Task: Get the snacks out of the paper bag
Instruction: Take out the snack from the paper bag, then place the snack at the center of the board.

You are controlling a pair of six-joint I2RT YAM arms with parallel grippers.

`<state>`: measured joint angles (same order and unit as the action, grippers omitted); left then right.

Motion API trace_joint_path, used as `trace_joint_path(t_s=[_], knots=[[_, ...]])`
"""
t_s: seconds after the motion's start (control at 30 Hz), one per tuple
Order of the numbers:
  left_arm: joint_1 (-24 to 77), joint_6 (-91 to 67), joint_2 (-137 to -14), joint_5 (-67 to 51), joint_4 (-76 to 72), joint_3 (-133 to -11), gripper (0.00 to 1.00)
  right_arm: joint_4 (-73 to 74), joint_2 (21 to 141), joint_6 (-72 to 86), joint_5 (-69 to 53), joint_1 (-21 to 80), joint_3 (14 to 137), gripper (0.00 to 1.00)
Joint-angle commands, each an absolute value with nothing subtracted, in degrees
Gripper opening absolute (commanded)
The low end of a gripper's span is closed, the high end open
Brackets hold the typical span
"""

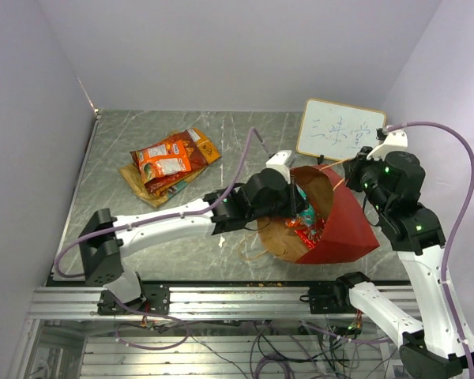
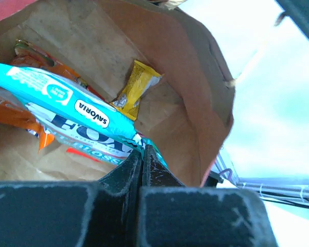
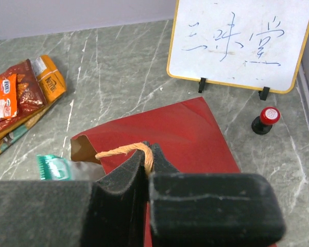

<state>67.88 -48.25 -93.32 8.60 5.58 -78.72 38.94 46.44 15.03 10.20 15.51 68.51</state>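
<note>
The red paper bag [image 1: 344, 229] lies on its side, its brown mouth [image 1: 288, 233] facing left. My left gripper [image 1: 297, 202] reaches into the mouth and is shut on the edge of a teal packet [image 2: 56, 98]; the fingertips [image 2: 150, 157] are pressed together on it. A small yellow packet [image 2: 136, 87] and an orange packet [image 2: 20, 117] also lie inside the bag [image 2: 165, 46]. My right gripper [image 3: 150, 152] is shut on the orange cord handle [image 3: 121, 150] and holds the bag's upper edge [image 3: 170, 128] up. Several snacks [image 1: 170, 162] lie piled on the table at the left.
A white writing board [image 1: 340, 130] stands behind the bag; it also shows in the right wrist view [image 3: 242, 43]. A small red-capped item [image 3: 265, 119] stands in front of the board. The snack pile [image 3: 20, 98] and the teal packet's end [image 3: 51, 167] show left of the bag.
</note>
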Motion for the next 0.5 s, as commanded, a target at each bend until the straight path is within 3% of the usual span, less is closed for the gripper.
trace_joint_path(t_s=[0.0,0.47], knots=[[67.51,-48.16,-85.96,10.35,8.79,-76.8,0.07,37.64,46.29,13.43,11.36,15.82,67.97,0.0],[66.52,-49.02,-69.06,24.96,30.25,-82.14,0.07,38.03,47.58,14.32,7.98,17.35,68.7,0.0]])
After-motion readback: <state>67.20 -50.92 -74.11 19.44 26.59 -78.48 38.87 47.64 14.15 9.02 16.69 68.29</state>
